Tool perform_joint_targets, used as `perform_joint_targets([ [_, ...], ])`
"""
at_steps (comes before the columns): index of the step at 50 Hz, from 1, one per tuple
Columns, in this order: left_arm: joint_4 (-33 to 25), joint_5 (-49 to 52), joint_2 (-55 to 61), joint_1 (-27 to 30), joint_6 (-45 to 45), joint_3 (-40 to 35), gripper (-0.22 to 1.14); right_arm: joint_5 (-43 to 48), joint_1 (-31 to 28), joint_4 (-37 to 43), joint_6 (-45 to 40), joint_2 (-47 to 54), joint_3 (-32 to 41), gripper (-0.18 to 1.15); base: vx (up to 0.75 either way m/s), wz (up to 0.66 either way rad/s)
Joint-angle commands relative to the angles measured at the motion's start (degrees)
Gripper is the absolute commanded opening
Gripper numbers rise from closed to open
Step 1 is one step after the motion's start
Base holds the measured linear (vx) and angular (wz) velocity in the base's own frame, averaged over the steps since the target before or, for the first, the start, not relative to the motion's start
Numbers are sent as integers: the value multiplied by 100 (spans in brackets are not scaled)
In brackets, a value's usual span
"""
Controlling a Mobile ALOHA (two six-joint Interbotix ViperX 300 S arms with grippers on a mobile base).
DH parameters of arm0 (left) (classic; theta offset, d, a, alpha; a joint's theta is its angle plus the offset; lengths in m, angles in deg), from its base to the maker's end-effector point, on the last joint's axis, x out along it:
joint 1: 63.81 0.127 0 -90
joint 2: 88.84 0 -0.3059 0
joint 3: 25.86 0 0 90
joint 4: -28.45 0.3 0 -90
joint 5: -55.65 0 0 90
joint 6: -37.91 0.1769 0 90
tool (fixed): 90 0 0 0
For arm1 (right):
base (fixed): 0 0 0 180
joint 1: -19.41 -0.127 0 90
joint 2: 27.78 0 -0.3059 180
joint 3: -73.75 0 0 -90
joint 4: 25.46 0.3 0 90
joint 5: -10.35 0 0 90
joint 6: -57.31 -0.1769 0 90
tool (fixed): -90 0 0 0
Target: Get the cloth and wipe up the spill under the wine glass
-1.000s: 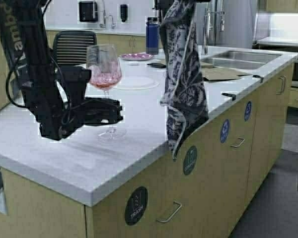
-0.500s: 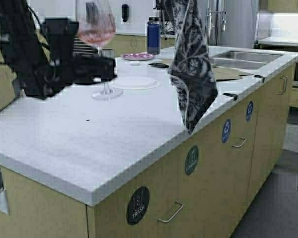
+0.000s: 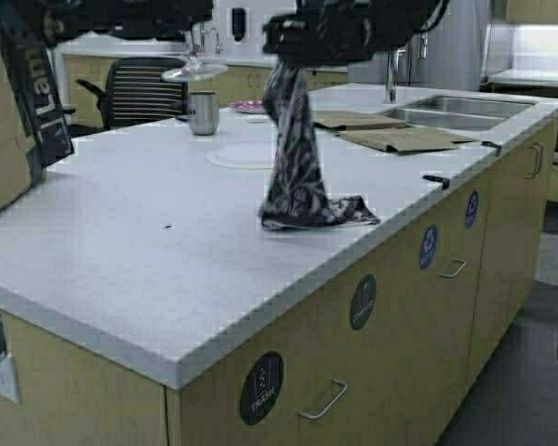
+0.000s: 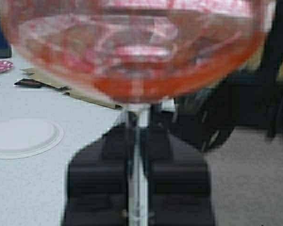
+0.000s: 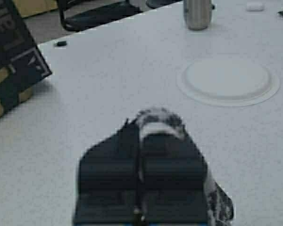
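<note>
Cloth (image 3: pixel 298 177) now hangs from the right gripper (image 3: pixel 281 48), its fingers clamped on the top, and its lower end has come down to rest bunched on the counter (image 3: pixel 121 251) near the front edge. The left gripper (image 4: pixel 134 155), closed on the stem, has raised the wine glass (image 3: pixel 195 67) higher, clear of the counter, above the far left side.
</note>
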Motion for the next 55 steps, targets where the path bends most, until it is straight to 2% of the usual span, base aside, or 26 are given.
perform_joint_targets([
  [1, -26, 712, -747, 9, -132, -281, 10, 105, -404, 18, -193, 378, 272, 7, 0, 0],
  [13, -53, 1731, -1564, 0, -185, -712, 10, 105, -1512, -26, -431, 1099, 255, 7, 0, 0],
  [22, -53, 1881, -1652, 0, -176, -853, 10, 105, -2681, -53, -404, 1274, 264, 7, 0, 0],
  [28, -53, 1872, -1512, 9, -167, -844, 10, 105, -2874, -26, -413, 1213, 396, 7, 0, 0],
  [33, -53, 1854, -1301, 9, -105, -870, 10, 105, -2566, 62, -396, 1099, 360, 7, 0, 0],
  [47, -53, 1081, -431, 9, -105, -879, 10, 105, -888, 132, -413, 932, -396, 7, 0, 1],
  [55, -53, 677, 237, 9, -105, -923, 10, 141, -246, 123, -404, 914, -703, 7, 0, 0],
])
